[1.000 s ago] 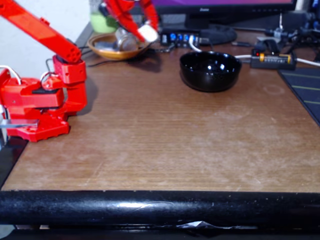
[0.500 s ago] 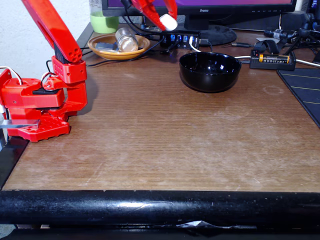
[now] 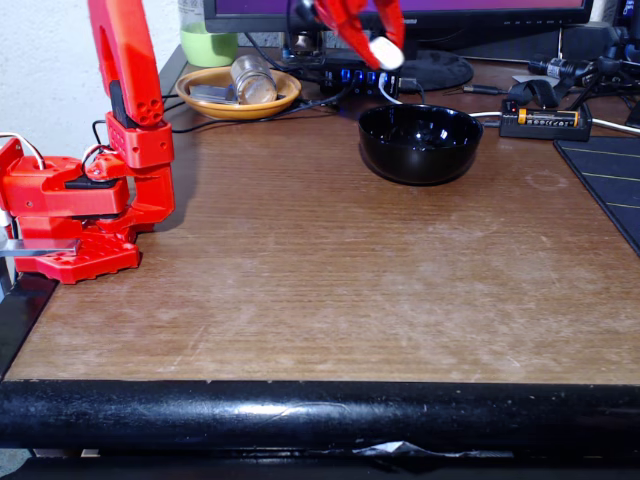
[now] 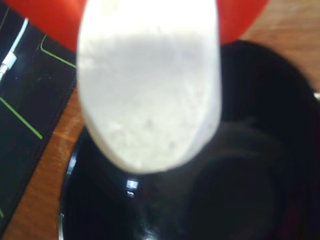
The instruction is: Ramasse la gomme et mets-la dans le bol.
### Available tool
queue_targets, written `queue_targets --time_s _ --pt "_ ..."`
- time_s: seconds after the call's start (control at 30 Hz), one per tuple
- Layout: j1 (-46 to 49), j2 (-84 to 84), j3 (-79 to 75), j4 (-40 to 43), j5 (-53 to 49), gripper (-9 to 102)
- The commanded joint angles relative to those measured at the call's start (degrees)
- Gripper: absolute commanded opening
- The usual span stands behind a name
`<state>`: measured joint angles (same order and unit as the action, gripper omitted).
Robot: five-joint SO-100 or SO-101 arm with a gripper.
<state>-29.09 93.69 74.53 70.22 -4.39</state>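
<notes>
One pincer [image 3: 382, 52] grips gomme [image 4: 150, 85], seemingly above bol [image 4: 240, 190].

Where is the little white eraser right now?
In the fixed view the eraser is held up in the red gripper, just above the black bowl's back-left rim.

Small white rounded gomme [image 3: 385, 52] pinched in red gripper [image 3: 380, 50], raised off table, above far-left rim of bol [image 3: 420, 143] in fixed view. Bol glossy black, round, deep, upright on brown tabletop. Wrist view: gomme [image 4: 149, 85] blurred, close, over bol interior [image 4: 240, 190].
</notes>
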Motion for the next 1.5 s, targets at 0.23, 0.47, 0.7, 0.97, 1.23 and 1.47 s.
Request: queue_targets --time_s 0.23,0.47,0.7,0.97,1.23,1.47 --pt "1.49 -7.47 -11.16 -3.08 -0.79 -6" --pt "3.43 -12.22 -12.22 -6.42 -1.76 -6" --pt "3.25 -13.97 -10.72 -9.32 -2.64 -6" --pt "2.46 -15.29 -10.81 -9.84 -3.16 -5" --pt "2.64 -15.64 -9.76 -10.28 -3.43 13" --pt "3.69 -14.94 -7.73 -11.78 -2.55 25"
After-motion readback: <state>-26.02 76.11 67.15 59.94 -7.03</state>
